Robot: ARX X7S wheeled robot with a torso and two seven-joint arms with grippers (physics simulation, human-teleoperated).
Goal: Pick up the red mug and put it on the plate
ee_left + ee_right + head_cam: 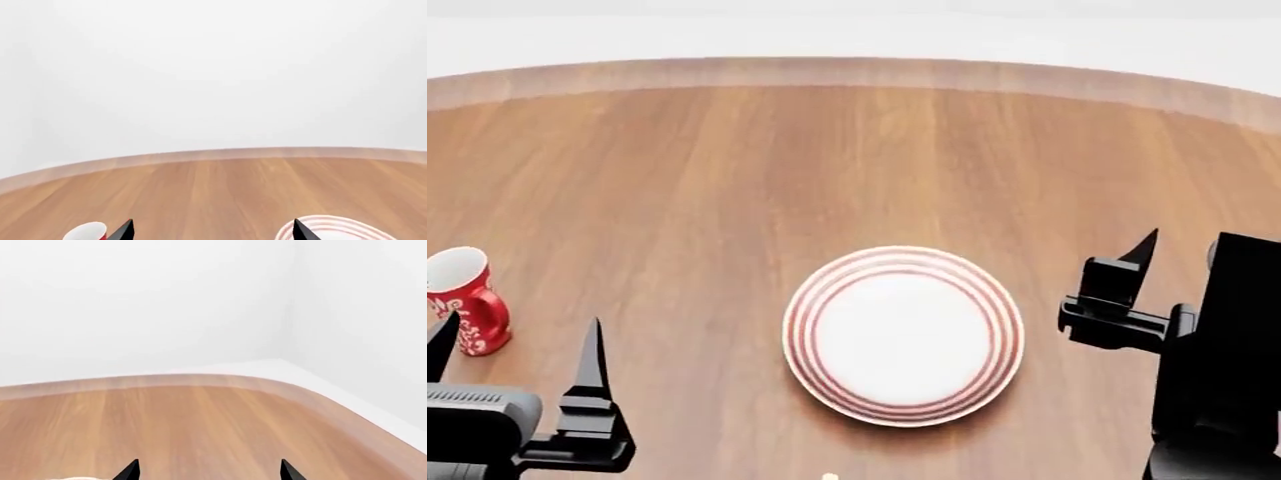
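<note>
Grippers sit nearest the camera in the head view, 1 at each lower corner, both black and both with their 2 fingers spread apart and nothing between them. The left gripper (514, 345) hovers at the lower left, its pointed fingertips (593, 340) aimed away from the robot; in the left wrist view the same 2 tips (123, 231) stand wide apart at the bottom edge, one by the mug and the other by the plate's rim. The right gripper (1148, 250) hangs at the right side, beside the plate but apart from it, and the right wrist view shows its tips (130, 471) likewise parted over the table. Just ahead of the left gripper stands the red mug (467, 300), upright on the table near the left edge of the head view, white inside, with a white pattern on its red wall; one left finger overlaps its lower part in the picture, and I cannot tell whether they touch. The plate (904, 335), white with red rings around its rim, lies flat near the middle of the table, well apart from the mug and with nothing on it. Farther off, the wooden table (854, 150) runs to a curved pale edge, and beyond that is a plain white wall (147, 300).
</note>
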